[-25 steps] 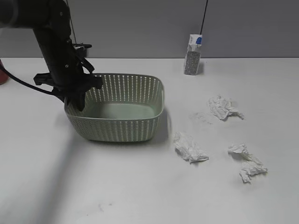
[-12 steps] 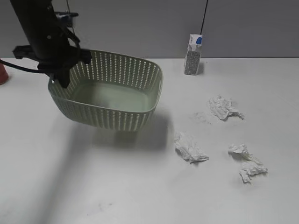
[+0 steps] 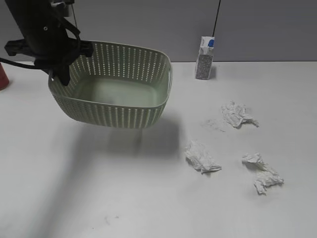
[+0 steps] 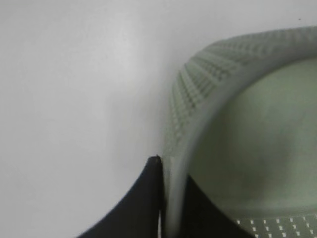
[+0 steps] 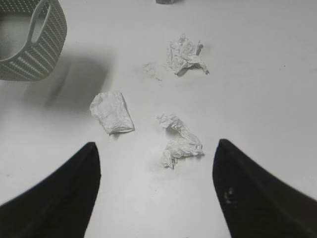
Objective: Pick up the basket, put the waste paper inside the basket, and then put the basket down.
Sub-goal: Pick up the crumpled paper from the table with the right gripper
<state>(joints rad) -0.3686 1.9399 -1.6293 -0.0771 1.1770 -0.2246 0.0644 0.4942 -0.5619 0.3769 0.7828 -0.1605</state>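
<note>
left gripper (image 3: 62,74) clamped on basket (image 3: 116,91) left rim, basket lifted off table (image 3: 99,198), tilted; right gripper (image 5: 156,198) spread wide above three paper wads (image 5: 112,112) lying right of basket

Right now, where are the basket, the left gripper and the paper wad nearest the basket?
basket (image 3: 116,116), exterior view, front perforated wall.
left gripper (image 3: 63,77), exterior view, fingertips clamped on the basket's left rim.
paper wad nearest the basket (image 3: 201,157), exterior view, middle of the crumple.
</note>
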